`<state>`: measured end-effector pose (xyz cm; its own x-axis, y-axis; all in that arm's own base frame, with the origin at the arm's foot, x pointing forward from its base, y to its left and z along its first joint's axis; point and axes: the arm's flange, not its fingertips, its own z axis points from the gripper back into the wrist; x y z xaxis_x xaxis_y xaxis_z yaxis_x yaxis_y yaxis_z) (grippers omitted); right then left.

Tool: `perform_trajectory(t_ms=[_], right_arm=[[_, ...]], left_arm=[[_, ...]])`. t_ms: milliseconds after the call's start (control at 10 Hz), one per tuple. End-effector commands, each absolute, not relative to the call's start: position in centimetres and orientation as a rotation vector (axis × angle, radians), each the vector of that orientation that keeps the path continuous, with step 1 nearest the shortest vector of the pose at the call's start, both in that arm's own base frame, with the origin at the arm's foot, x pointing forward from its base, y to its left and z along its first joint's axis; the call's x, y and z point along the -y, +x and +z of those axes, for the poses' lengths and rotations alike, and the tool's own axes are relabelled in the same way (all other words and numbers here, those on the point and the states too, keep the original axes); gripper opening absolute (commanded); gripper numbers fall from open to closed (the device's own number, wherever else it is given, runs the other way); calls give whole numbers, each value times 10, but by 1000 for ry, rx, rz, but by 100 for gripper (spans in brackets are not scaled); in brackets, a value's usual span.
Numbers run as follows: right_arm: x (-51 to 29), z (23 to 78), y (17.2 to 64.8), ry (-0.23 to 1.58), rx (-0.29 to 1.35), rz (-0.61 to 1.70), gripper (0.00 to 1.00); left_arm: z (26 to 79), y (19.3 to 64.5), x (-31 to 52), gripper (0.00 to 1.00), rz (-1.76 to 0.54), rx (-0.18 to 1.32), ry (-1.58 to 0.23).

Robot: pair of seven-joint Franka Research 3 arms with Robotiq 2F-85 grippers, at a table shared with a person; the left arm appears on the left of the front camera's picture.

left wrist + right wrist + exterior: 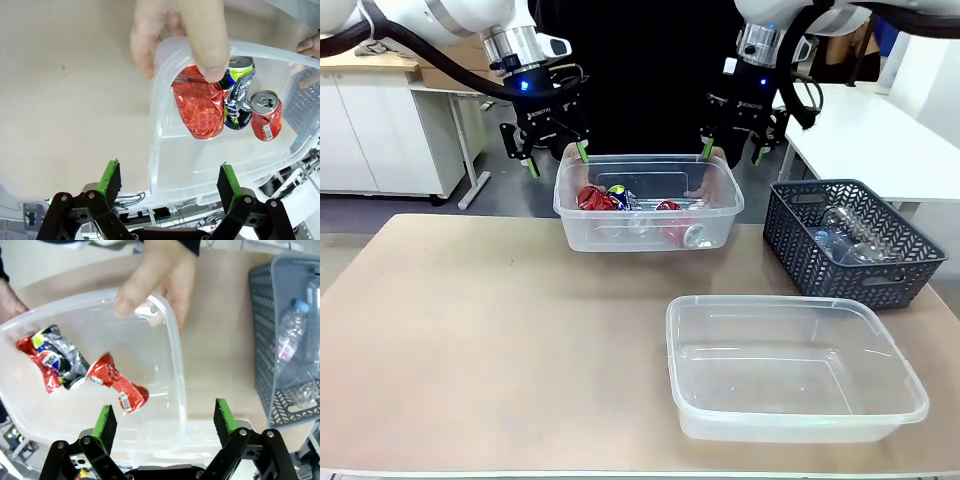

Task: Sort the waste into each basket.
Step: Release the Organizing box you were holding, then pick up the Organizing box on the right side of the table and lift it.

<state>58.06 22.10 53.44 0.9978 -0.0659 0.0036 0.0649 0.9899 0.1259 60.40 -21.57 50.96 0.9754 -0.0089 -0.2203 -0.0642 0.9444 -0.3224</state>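
The far tub [645,158] is at the back of the tabletop [470,330], in the middle, with cans [595,198] inside it. One hand [175,35] of a person is on its rim at one end, and the other hand [160,277] is on the other end. The left pincer [558,160] hangs over its left end and the right pincer [732,152] over its right end. The near tub [672,340] sits in front, more to the right. The basket [800,250] is right of the far tub and behind the near tub, with bottles [850,235] in it

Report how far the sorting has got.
Done: crushed cans lie in the far tub. In hand: a person's hands hold that tub's rim; the left gripper and right gripper stand open at its ends, gripping nothing. Left: bottles sit in the dark grey basket; the near tub holds nothing yet.
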Motion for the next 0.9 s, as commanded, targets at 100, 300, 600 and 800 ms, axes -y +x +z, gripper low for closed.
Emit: perform_trajectory(t_ms=[100, 300, 600, 800], right_arm=[[-213, 525, 574, 129, 10, -61, 100], [-221, 534, 579, 125, 6, -65, 100], [-221, 534, 579, 125, 6, -65, 100], [-221, 534, 579, 125, 6, -65, 100]], left_arm=[[506, 586, 203, 100, 28, -196, -337], [511, 601, 214, 100, 32, -213, -334], [511, 601, 214, 100, 32, -213, -334], [511, 601, 214, 100, 32, -213, -334]])
